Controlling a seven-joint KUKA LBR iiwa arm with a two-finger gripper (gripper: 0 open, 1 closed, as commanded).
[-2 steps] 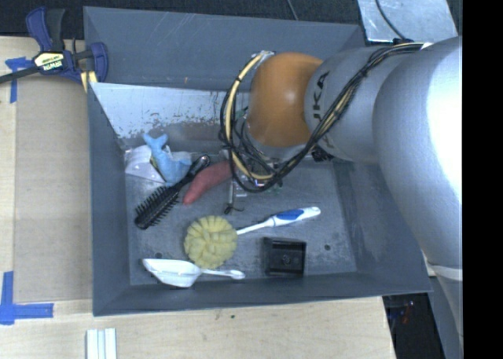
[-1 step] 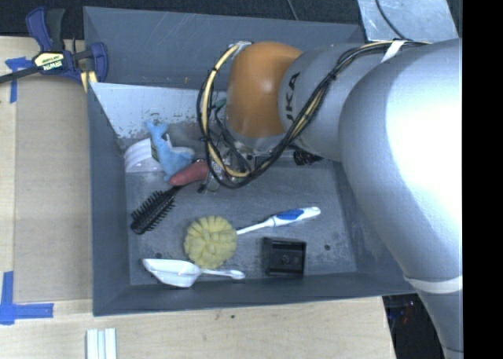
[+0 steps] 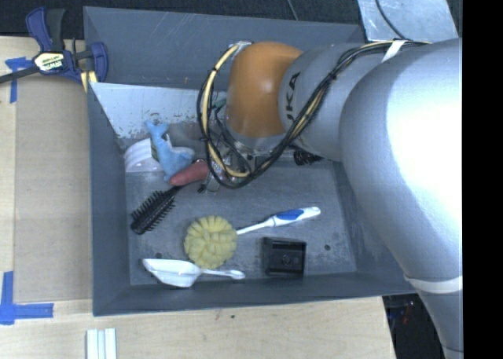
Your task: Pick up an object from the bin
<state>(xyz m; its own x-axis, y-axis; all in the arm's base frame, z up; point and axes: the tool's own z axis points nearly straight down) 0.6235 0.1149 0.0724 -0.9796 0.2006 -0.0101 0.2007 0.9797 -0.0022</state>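
Camera view | gripper [image 3: 211, 175] low near grey metal bin [image 3: 106, 224] back-left corner, beside red-handled black bristle brush [image 3: 161, 204] | jaws: cannot tell | step: likely grasp | next: secure, lift

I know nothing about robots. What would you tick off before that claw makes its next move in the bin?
1. Is the claw near a thing: ok, it hangs by the red handle of the black hairbrush, back left.
2. Already holding something: cannot tell; the orange wrist cover hides it.
3. Room around that handle: not ok; blue toy and white cup crowd it.
4. Front things out of the way: ok; yellow ball, toothbrush, black box and white spoon lie away from the claw.
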